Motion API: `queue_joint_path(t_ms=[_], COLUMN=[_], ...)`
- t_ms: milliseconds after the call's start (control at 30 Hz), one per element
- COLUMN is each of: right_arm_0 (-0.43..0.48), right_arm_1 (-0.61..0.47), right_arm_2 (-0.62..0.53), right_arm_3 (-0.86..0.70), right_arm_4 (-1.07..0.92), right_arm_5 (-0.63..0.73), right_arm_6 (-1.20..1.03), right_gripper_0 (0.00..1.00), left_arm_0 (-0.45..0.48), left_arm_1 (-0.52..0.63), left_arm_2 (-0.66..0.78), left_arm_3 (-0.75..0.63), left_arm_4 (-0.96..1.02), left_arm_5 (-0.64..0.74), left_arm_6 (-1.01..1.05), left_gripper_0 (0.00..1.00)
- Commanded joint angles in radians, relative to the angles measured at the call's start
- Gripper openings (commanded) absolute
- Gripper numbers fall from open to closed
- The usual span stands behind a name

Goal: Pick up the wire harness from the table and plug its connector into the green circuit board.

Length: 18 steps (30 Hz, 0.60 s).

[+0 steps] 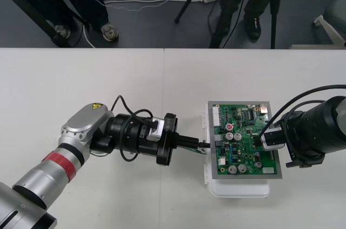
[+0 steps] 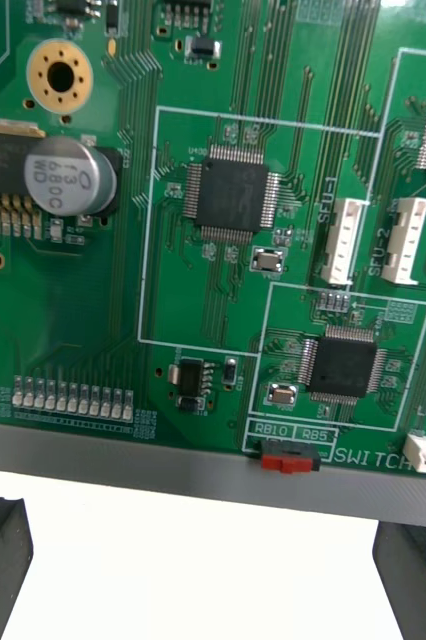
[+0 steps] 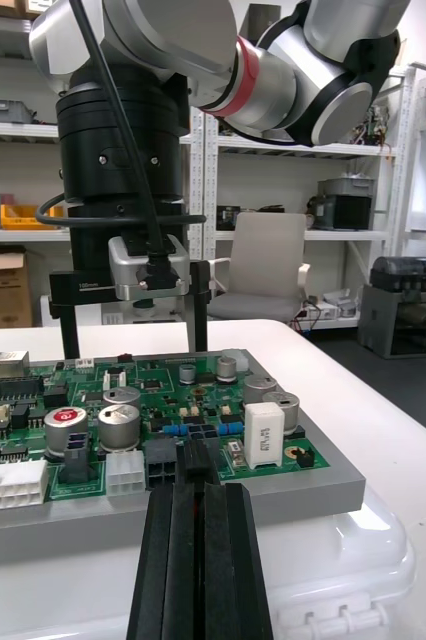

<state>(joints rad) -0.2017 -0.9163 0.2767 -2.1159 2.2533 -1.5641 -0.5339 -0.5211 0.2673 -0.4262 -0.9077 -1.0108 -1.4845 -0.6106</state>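
The silver left arm (image 1: 81,126) bears a red ring (image 1: 57,162), a yellow warning sticker (image 1: 97,106), looping black cables (image 1: 118,101) and a slim black pincer (image 1: 203,144). The right wrist (image 1: 324,126) is black.

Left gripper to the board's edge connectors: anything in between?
Nothing visible. The left gripper, shut on the plug, has its tip at the black connectors on the facing edge of the green circuit board. The right gripper hovers open over the board's other side, apart from that spot. Whether the plug is seated, I cannot tell.
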Motion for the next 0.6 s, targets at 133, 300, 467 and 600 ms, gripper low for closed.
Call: queue_joint_path(t_ms=[133,300,467,600], right_arm_0=[-0.038,-0.038,-0.038,-0.039], right_arm_1=[-0.029,-0.018,0.007,0.013], right_arm_2=[0.024,0.024,0.025,0.027], right_arm_3=[-0.007,-0.007,-0.007,-0.007], right_arm_4=[0.006,0.008,0.026,0.029], right_arm_5=[-0.007,-0.007,-0.007,-0.007], right_arm_6=[-0.06,-0.064,-0.064,-0.066], right_gripper_0=[1.0,1.0,1.0,1.0], left_arm_0=[-0.046,-0.051,-0.054,-0.059], left_arm_1=[-0.03,-0.03,-0.03,-0.03], left_arm_2=[-0.019,-0.019,-0.023,-0.037], left_arm_3=[-0.008,-0.008,-0.008,-0.008], left_arm_4=[0.012,0.003,-0.006,-0.006], left_arm_5=[0.061,0.07,0.087,0.099], left_arm_6=[-0.009,-0.008,-0.008,-0.008], left_gripper_0=[0.0,0.0,0.0,0.0])
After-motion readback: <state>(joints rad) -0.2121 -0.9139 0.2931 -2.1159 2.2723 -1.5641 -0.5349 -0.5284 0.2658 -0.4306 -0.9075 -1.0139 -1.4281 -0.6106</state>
